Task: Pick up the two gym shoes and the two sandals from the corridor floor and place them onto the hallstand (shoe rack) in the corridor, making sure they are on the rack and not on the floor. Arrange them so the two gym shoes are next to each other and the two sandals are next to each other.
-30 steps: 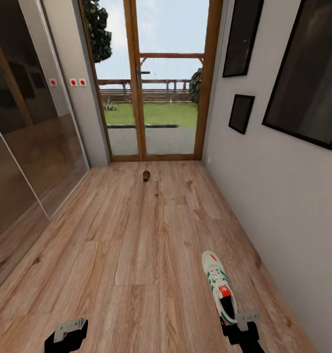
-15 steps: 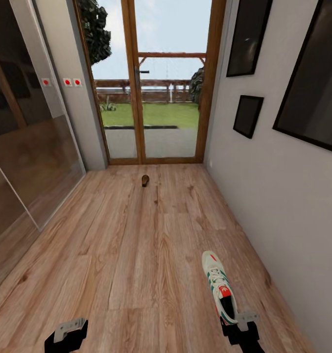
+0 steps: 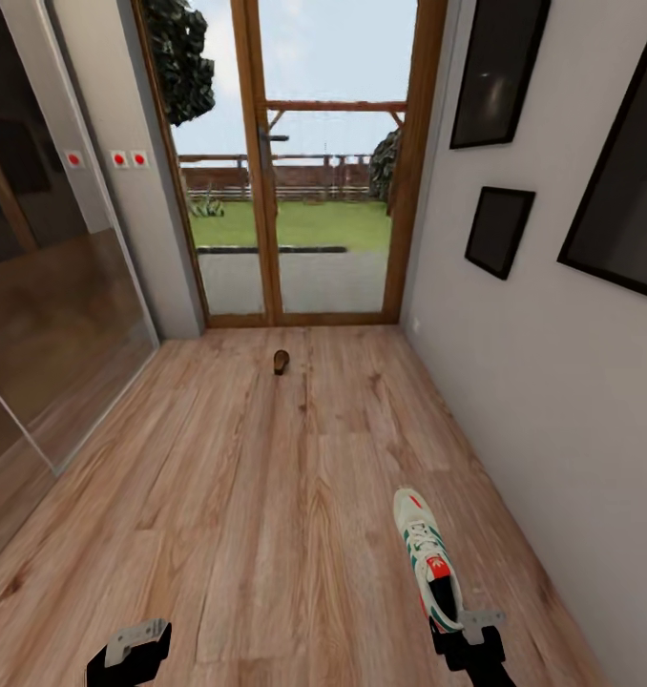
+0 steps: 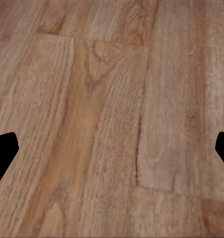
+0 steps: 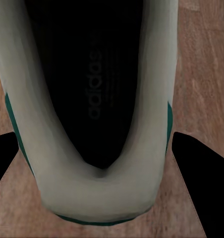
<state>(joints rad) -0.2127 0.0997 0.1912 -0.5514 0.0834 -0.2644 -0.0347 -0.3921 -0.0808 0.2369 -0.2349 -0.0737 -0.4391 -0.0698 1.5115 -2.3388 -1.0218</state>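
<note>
One white gym shoe [image 3: 427, 561] with green stripes and a red tongue label hangs just above the corridor floor [image 3: 266, 496] at the lower right, toe pointing away from me. My right gripper [image 3: 468, 627] is shut on its heel; in the right wrist view the fingers flank the gym shoe's [image 5: 92, 99] dark opening, with the right gripper [image 5: 99, 161] around the heel. A small dark brown sandal [image 3: 281, 362] lies far ahead near the glass door. My left gripper [image 3: 128, 651] is open and empty over bare planks, as the left wrist view of it [image 4: 112, 148] shows. The hallstand is out of view.
A glazed wooden door [image 3: 304, 162] closes the corridor's far end. A grey wall with dark picture frames [image 3: 500, 231] runs along the right. Glossy sliding panels [image 3: 47, 315] line the left side. Wood planks stretch between them.
The whole view has shifted as the camera moved: the door and walls look closer and the sandal sits slightly lower. Both grippers and the held shoe keep their places in the picture.
</note>
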